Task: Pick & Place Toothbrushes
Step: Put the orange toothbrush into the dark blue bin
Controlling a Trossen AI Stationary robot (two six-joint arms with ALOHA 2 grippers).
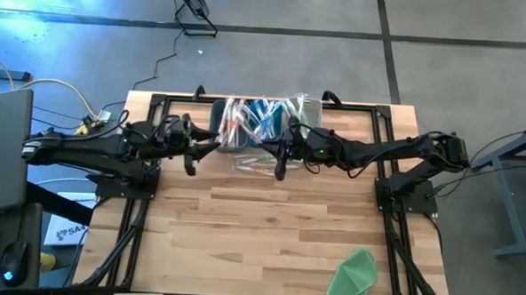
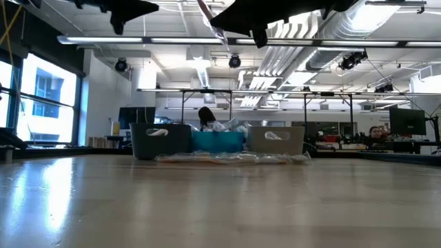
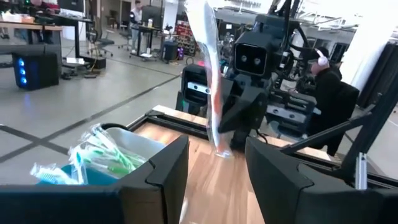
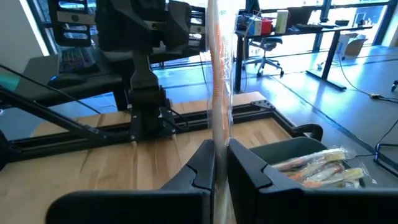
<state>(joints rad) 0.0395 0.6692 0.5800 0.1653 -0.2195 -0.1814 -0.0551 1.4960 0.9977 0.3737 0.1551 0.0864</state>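
Looks like a handover or sort step: the right gripper (image 4: 221, 163) is up off the table w/ one wrapped toothbrush (image 4: 219, 81) pinched betw. its fingers, the orange-pink brush standing nearly upright in its clear sleeve, most of it above the fingertips. Jaws are pressed together on the lower end, no gap to speak of.

The left gripper (image 3: 214, 168) faces it from just across, fingers spread apart w/ nothing betw. them. From its own cam the same brush (image 3: 208, 68) hangs straight ahead of the gap, near but not touching.

Rest of the toothbrushes (image 1: 260, 121) sit in the bins (image 1: 232, 139) right below and behind both tools, at the far edge of the table (image 1: 268, 228); a few wrapped ones lie loose on the wood just in front of the bins. Green ones in one bin (image 3: 102, 155), orange ones in another (image 4: 317, 167).

Next move, my guess: either the left closes in on the brush's free end, or the right carries it over the matching-colour bin and lets go. Either way needs the thin sleeve kept steady, since it's floppy and slick.

Green cloth (image 1: 355, 274) lies well off, near the front corner on the right arm's side.
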